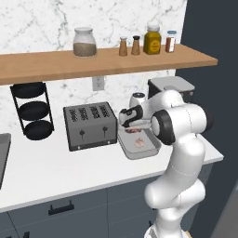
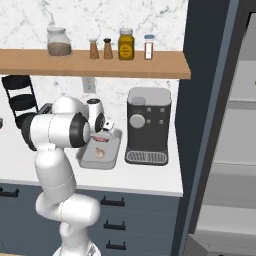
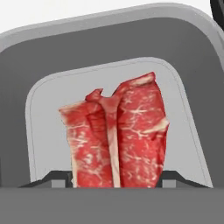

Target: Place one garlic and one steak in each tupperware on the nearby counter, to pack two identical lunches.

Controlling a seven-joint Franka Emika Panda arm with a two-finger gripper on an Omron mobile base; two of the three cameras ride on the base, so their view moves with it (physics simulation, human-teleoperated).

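Observation:
My gripper [image 3: 116,180] is shut on a red steak [image 3: 118,135] with cream fat streaks, gripped at its lower end between the two finger tips. It hangs just over the inside of a grey tupperware [image 3: 39,65]. From the left base view, the gripper [image 1: 131,126] and steak [image 1: 133,131] sit low over the far end of that tupperware [image 1: 149,151] on the white counter [image 1: 56,172]. A pinkish garlic [image 1: 140,143] lies in the tray nearer to me. The right base view shows the gripper [image 2: 103,134], the garlic [image 2: 100,153] and the tupperware [image 2: 86,161].
A silver toaster [image 1: 89,124] stands just left of the tray. The black coffee machine [image 2: 148,125] stands to its right. A black tiered rack [image 1: 31,110] is at the far left, and a wooden shelf [image 1: 93,62] with jars hangs overhead. A dark tall cabinet [image 2: 205,100] bounds the counter's right end.

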